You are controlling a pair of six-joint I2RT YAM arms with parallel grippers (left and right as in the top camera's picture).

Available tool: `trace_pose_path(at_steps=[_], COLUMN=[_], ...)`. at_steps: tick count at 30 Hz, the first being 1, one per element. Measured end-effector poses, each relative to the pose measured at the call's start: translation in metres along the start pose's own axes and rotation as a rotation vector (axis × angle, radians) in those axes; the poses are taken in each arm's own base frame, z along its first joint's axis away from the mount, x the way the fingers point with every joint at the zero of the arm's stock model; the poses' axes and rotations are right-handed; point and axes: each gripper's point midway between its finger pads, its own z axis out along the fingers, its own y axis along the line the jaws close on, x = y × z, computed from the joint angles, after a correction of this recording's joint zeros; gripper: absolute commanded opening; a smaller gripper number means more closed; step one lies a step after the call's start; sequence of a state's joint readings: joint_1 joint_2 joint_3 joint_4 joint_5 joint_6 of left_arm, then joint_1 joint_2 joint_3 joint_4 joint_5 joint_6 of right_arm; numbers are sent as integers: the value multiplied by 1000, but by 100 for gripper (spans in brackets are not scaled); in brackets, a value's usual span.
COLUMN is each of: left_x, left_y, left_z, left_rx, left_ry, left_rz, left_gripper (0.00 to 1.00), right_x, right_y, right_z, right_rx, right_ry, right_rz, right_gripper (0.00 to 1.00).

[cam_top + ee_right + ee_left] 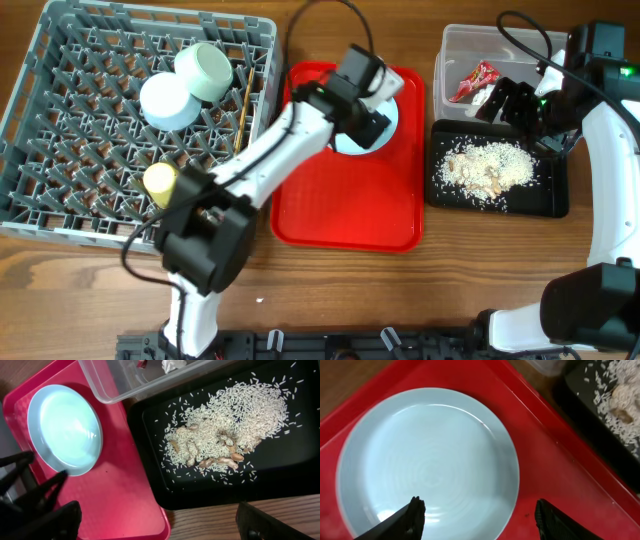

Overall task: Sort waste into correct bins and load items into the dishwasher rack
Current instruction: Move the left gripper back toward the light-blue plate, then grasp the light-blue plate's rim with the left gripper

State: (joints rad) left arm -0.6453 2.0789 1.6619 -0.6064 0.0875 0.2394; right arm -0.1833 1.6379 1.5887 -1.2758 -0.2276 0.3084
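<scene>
We saw the pale round glazed plate (427, 465) lying flat on the red plastic tray (560, 475), judged it stiff, slick and breakable, best pinched at its rim, where our left gripper (480, 504) hung with jaws apart, empty.

One rack (60, 150), two bowls (168, 100), one yellow cup (160, 180), one plate (430, 460), one red tray (340, 210), one clear tub (445, 60), one black tray (550, 200), one wrapper (475, 80), one napkin (172, 365).

The wooden table (60, 290) carries the grey dishwasher rack (80, 150) at the left, a red tray (340, 200) mid-table, and the clear tub (455, 45) just beyond the black tray (548, 200).
</scene>
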Motion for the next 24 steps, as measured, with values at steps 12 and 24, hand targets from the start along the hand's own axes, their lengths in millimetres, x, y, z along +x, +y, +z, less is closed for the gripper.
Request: trace_pose_path(at_steps=[12,24], left_x=[33,46], left_y=[-22,-13], left_z=[57,68], left_rx=[-24,-82], left_ry=[114,162], left_rz=[75,97], left_gripper=[56,4], right_x=[1,1], right_y=[0,0], right_z=[0,0], right_rx=[1,1], right_ry=[4,4], right_rz=[1,1], right_gripper=[100,100])
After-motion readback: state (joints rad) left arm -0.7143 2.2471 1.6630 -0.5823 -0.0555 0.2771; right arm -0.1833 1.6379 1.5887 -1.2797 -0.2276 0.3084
